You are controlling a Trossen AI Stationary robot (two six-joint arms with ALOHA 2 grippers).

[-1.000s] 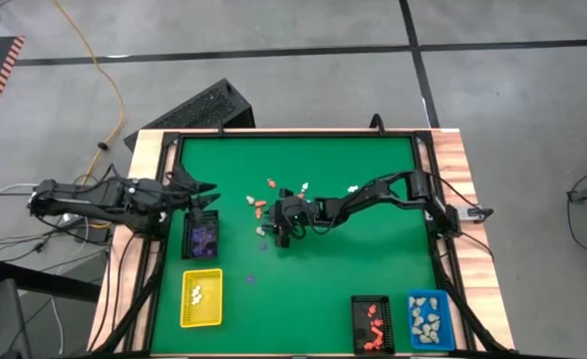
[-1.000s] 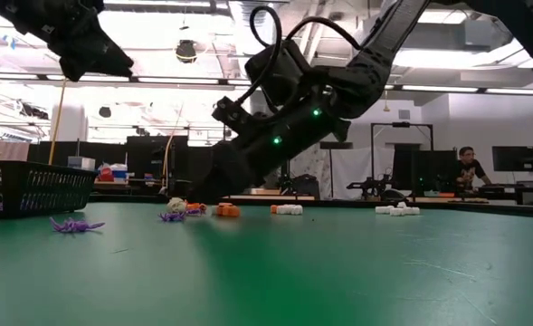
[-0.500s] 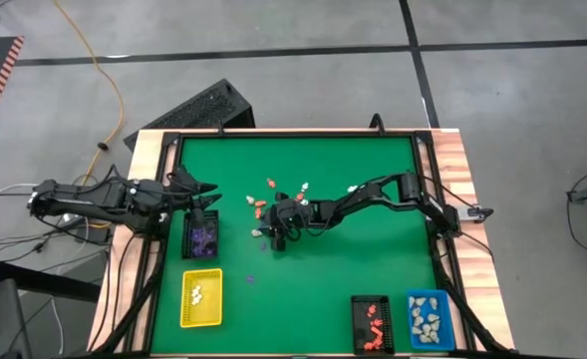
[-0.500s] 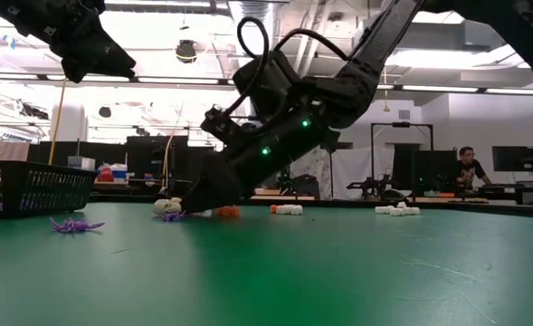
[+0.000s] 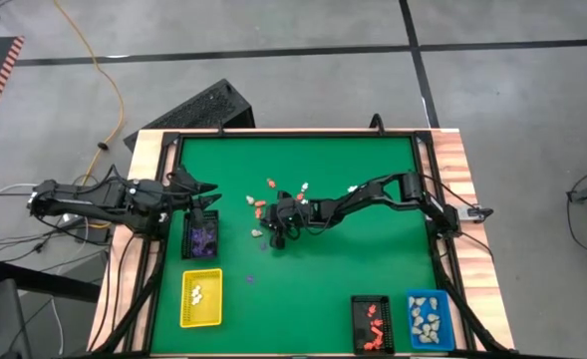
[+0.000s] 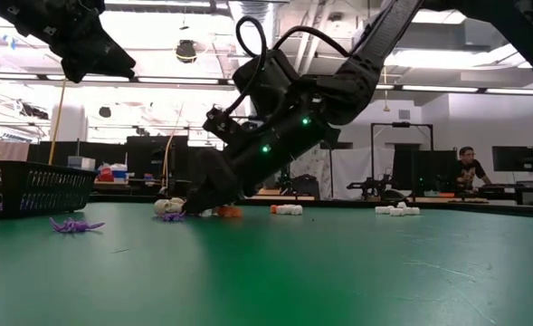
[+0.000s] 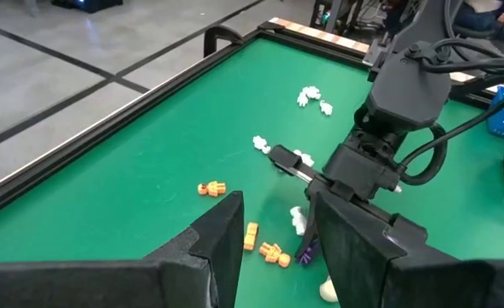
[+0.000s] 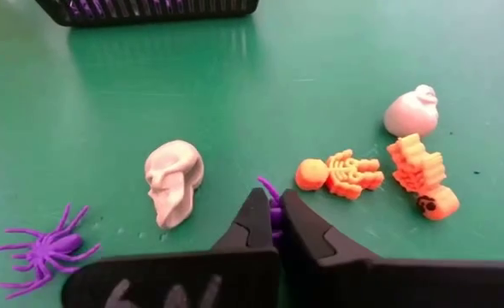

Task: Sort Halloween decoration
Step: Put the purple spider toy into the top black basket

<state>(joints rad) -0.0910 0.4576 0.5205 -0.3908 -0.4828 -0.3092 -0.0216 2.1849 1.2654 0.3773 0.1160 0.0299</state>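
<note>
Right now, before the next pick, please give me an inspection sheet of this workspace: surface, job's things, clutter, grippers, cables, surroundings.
Surface: green table, wooden edges.
Job's things: loose figurines near the middle; in the right wrist view, a cream skull, a purple spider, two orange skeletons, a pale figurine. Black tray holds purple pieces, yellow tray white ones, second black tray orange ones, blue tray cream ones.
Clutter: nothing seen.
Grippers: right gripper shut on a small purple figurine; left gripper open, above the table's left edge.
Cables: orange cord on the floor.
Surroundings: person far behind the table.
</note>
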